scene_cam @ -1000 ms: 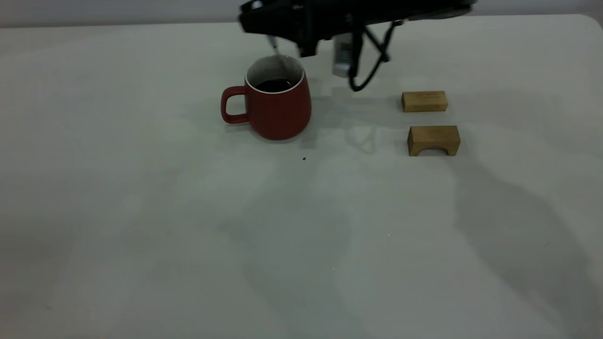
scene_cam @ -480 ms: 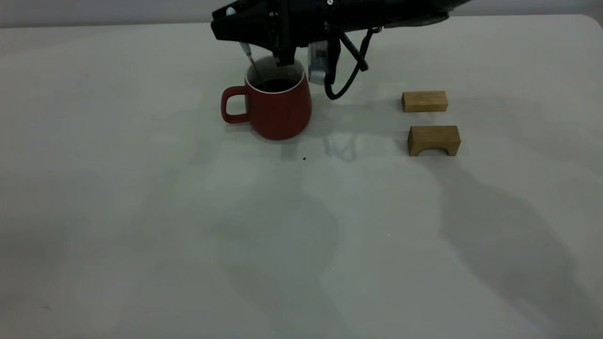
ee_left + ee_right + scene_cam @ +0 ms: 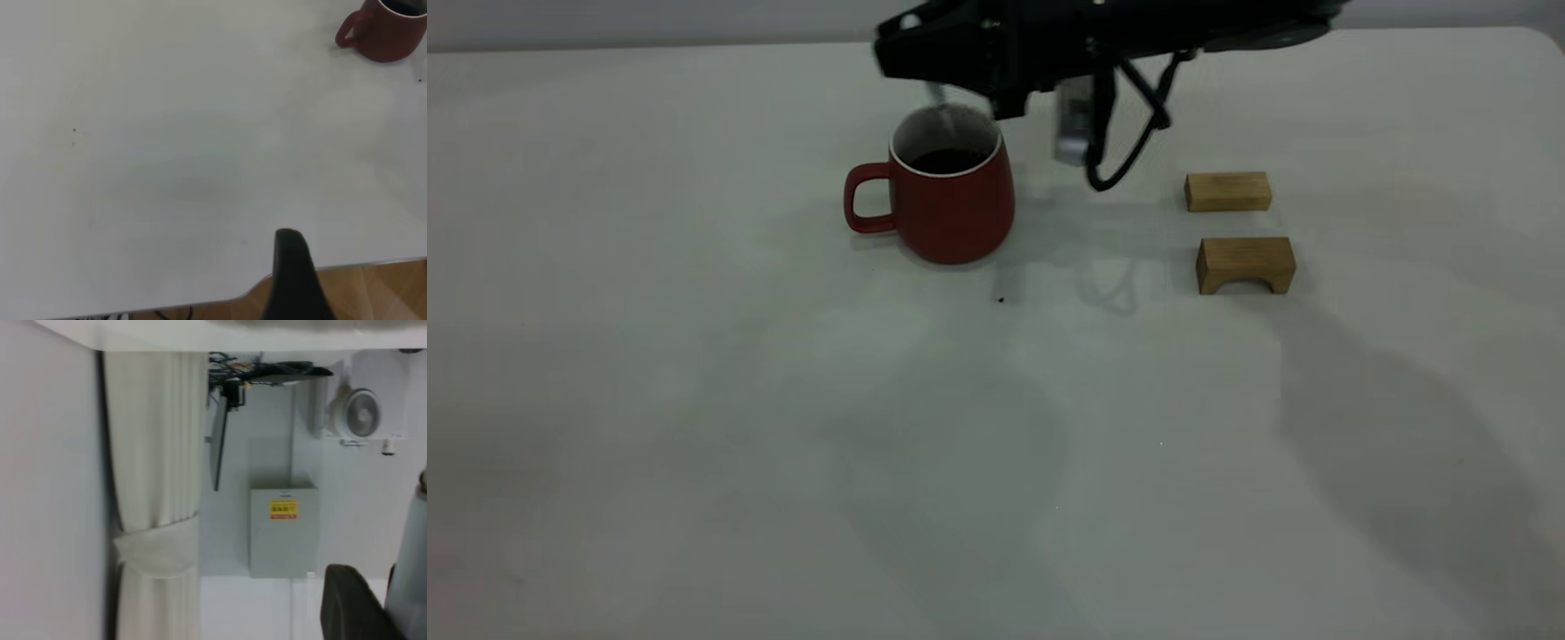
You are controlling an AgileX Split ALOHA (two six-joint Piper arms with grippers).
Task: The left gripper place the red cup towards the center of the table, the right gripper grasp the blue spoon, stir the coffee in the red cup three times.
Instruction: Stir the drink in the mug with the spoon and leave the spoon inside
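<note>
- The red cup (image 3: 951,200) stands upright on the table (image 3: 783,427), toward the far middle of the tabletop in the exterior view, its loop handle pointing to 9 o'clock.
- The coffee (image 3: 947,161) shows as a dark pool inside, below the white speckled inner wall.
- The right gripper (image 3: 943,55) reaches in from 3 o'clock, lying nearly level just above the cup's rim, its tip over the far edge of the opening.
- The blue spoon (image 3: 945,105) hangs down from that tip as a thin blurred grey streak, slanting into the mouth of the cup; the gripper is clenched on the spoon's upper end, though the fingers themselves are too dark to make out.
- A looping black cable (image 3: 1129,133) and a small silver-grey part (image 3: 1073,124) hang under the arm, at about 2 o'clock from the cup.
- Two wooden blocks lie at 3 o'clock from the cup, well apart from it: a plain block (image 3: 1227,191) farther back and an arched block (image 3: 1245,264) nearer the camera.
- A tiny dark speck (image 3: 1000,300) lies on the table near the cup's base, at 5 o'clock from it.
- The left gripper (image 3: 293,280) is far from the cup, over the table's edge; only one dark finger shows, so I cannot tell whether it is released or clenched.
</note>
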